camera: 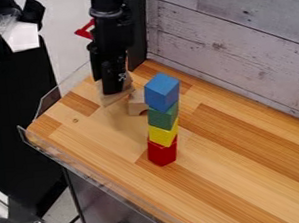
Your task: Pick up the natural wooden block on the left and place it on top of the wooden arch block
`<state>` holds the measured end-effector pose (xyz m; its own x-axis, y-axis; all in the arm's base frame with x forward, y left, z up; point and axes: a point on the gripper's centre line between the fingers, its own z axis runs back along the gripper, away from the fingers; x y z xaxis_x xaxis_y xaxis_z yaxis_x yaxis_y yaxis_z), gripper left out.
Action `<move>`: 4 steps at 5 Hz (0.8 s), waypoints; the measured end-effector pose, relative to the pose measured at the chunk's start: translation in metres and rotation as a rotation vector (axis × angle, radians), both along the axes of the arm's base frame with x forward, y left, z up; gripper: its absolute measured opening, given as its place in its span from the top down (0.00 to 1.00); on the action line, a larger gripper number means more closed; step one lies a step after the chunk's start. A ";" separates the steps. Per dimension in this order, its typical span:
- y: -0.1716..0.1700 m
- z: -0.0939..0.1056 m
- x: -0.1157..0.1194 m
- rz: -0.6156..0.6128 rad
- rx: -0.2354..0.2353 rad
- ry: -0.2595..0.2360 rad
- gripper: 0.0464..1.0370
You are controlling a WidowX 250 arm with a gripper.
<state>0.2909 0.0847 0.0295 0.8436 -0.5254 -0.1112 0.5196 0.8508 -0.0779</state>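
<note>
The black gripper point(112, 86) hangs at the upper left over the table's back left part, left of a stack of blocks and apart from it. From the top, the stack has a blue cube point(161, 91), a green block point(162, 117), a yellow block point(163, 134) and a red block point(163, 153) on the table. The blue cube sits slightly askew. Close to the gripper, partly hidden behind it, lies a natural wood piece point(108, 98). Another wooden block with a curved notch point(137, 103) sits between the gripper and the stack.
The wooden tabletop point(250, 148) extends to the right and front of the stack. A grey plank wall point(239, 38) borders its back right side. A clear plastic guard point(91, 172) runs along the left front edge. A dark panel point(137, 29) stands behind the arm.
</note>
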 end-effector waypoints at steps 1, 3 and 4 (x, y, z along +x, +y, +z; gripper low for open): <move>-0.014 0.007 0.010 -0.135 0.036 0.007 0.48; -0.034 0.008 0.017 -0.240 0.058 -0.005 0.48; -0.035 0.008 0.019 -0.256 0.053 -0.014 0.48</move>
